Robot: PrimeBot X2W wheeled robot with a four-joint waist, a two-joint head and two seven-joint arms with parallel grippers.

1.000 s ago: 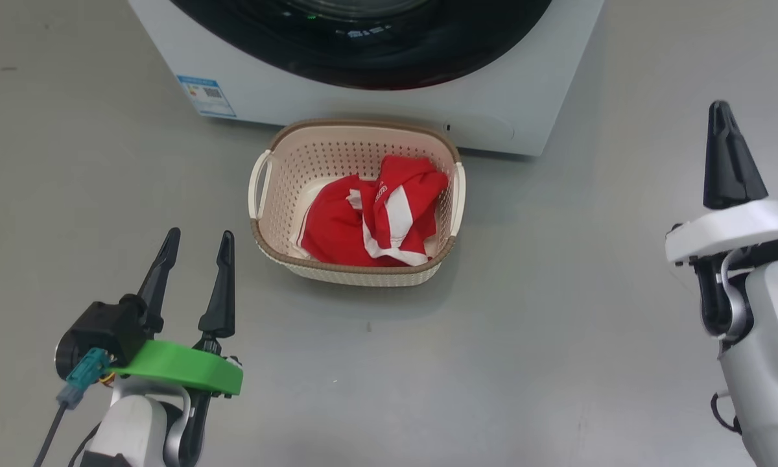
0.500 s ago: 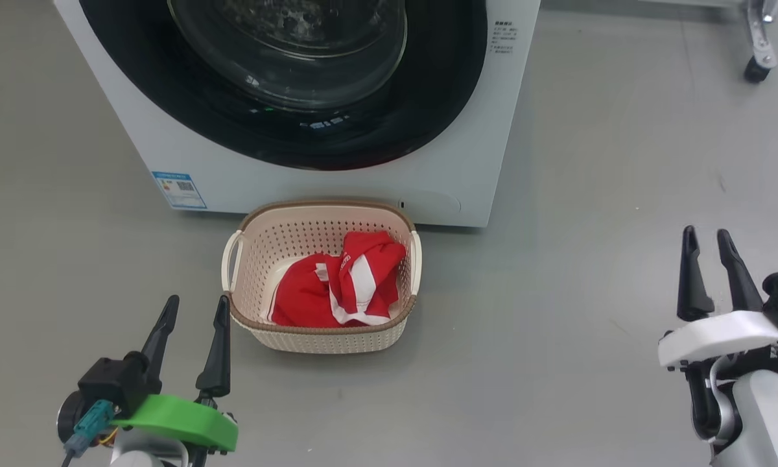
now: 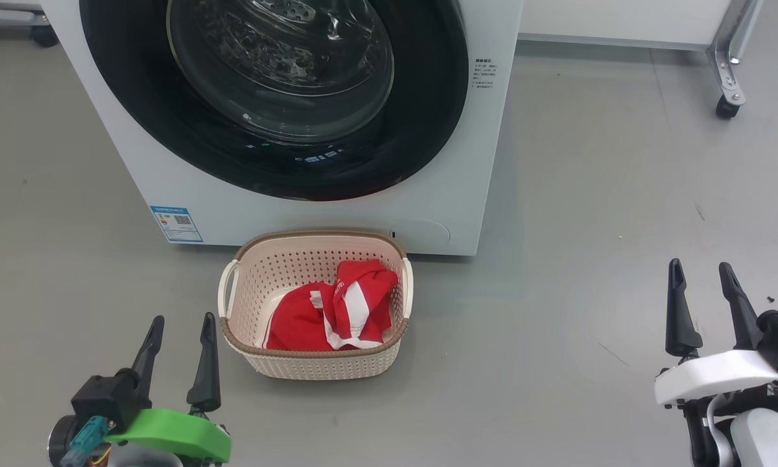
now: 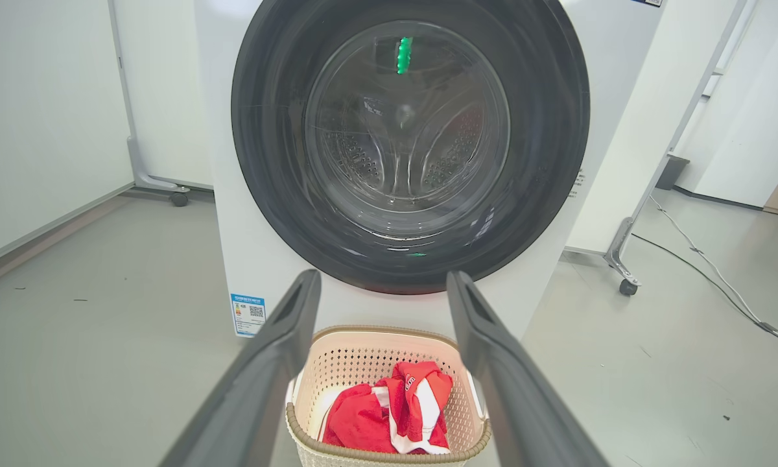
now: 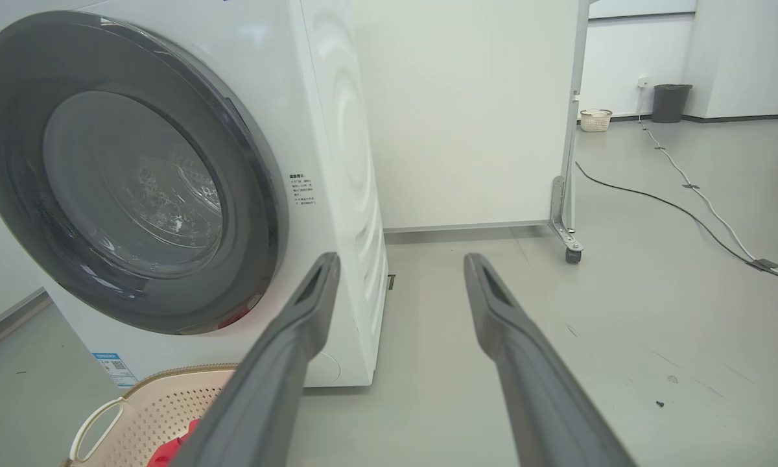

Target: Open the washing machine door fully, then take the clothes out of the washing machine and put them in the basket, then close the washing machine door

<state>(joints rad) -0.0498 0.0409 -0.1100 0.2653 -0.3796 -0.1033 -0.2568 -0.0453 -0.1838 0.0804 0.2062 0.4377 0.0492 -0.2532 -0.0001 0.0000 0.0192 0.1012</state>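
White washing machine [image 3: 233,220], small blue label sticker [image 3: 176,224] on front. Glossy black rim, clear glass on washing machine door [image 3: 428,130]. Cream basket [image 3: 318,364], dotted with holes, brown rim. Bright red clothes [image 3: 301,324], white stripes. Plain grey floor [image 3: 590,259]. Green collar on left gripper [image 3: 183,316], white on right gripper [image 3: 699,263].

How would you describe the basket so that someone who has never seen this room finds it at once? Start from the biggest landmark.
Find the big white washing machine with the round black-rimmed door. On the grey floor right before its front stands a small cream basket. Its perforated walls, brown rim and the red clothes with white stripes inside set it apart.
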